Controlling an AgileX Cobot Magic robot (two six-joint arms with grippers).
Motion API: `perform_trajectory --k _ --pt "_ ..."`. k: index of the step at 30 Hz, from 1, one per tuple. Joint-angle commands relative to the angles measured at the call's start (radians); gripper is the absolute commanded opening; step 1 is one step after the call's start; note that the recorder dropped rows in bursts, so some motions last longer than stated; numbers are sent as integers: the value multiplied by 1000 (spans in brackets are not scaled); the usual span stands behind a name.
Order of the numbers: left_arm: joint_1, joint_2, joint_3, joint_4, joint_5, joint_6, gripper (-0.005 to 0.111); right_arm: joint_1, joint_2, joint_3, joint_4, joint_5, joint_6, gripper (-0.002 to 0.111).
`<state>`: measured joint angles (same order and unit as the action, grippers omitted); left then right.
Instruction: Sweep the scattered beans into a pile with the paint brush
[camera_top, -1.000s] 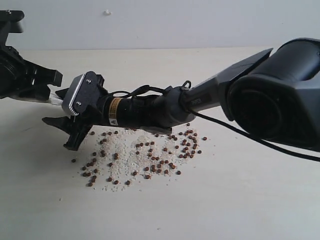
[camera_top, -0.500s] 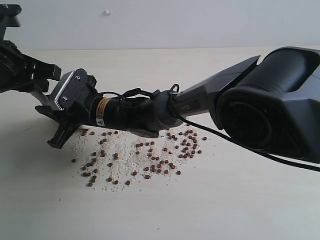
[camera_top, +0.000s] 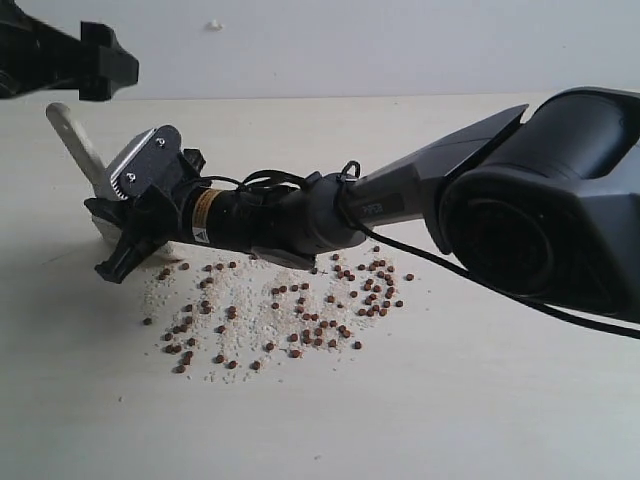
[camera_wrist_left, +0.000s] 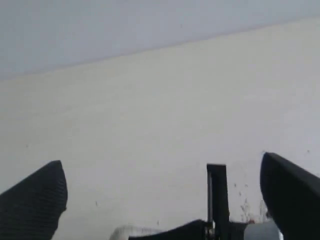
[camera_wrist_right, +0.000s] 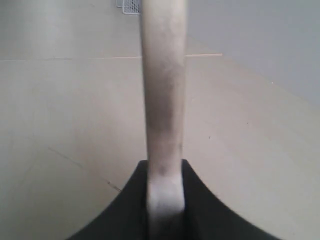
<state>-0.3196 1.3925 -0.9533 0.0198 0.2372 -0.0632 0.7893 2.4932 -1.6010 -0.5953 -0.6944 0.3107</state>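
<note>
Across the bench (camera_top: 480, 400), the beans (camera_top: 300, 320) lie scattered just right of the paint brush (camera_top: 78, 145), whose handle slants up and leftward. Our right pincer (camera_top: 108, 240) is clamped on that handle, so we judge the sweep runs rightward. Our left pincer (camera_wrist_left: 160, 192) hangs above, wide open and empty.

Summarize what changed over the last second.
Handover: the right hand moved left and closed on the paint brush handle. The left hand opened, let go of it and lifted away up-left. The beans and crumbs lie as before, still unswept.
</note>
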Motion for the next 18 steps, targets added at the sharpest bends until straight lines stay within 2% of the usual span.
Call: perform_trajectory --k 1,3,5,8,11,12,14,18 --pt "-12 -57 0 5 -174 79 99 -10 -72 -49 -133 142 182 0" --pt "-29 -79 0 5 -237 82 99 -10 -109 -111 -327 285 377 0" --pt "-52 -97 0 5 -270 84 99 -28 -152 -151 -585 346 709 0" --pt "-67 -106 0 31 -266 86 99 -71 -195 -172 -862 255 1103 0" --pt "-69 -106 0 54 -271 86 99 -154 -226 -222 -1131 33 1411 0" --pt "-69 -106 0 58 -271 91 99 -199 -241 -245 -1149 -71 1488 0" --pt "-69 -104 1 89 -271 95 99 -254 -254 -254 -1149 -186 1519 0" --pt "-69 -75 1 136 -345 82 99 -366 -257 -256 -1149 -273 1561 0"
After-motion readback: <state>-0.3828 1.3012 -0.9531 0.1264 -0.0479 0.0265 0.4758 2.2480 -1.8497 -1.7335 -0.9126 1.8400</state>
